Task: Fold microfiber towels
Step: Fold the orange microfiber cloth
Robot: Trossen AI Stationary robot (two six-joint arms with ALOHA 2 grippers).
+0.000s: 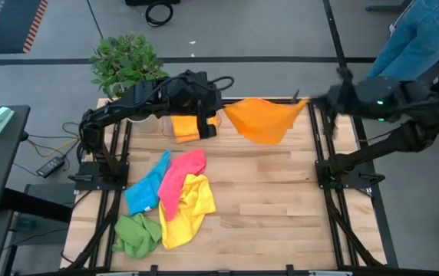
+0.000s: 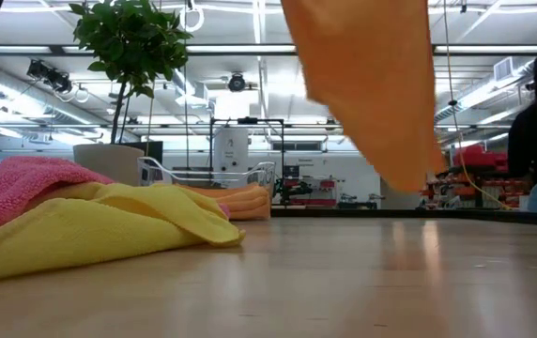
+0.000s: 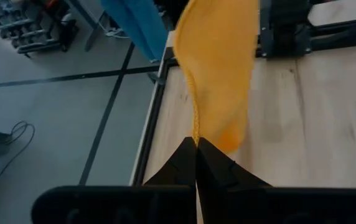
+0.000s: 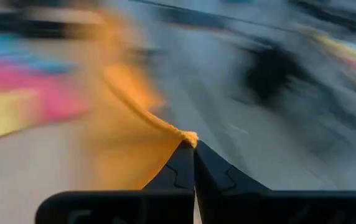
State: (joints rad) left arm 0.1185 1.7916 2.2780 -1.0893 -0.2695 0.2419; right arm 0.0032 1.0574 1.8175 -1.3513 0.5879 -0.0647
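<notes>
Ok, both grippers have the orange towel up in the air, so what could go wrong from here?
The orange microfiber towel hangs between the left gripper and right gripper, each pinching only a thin edge, so a corner might slip free. Its sagging middle could land creased. Lowered leftward, it might catch the folded orange towel.
</notes>
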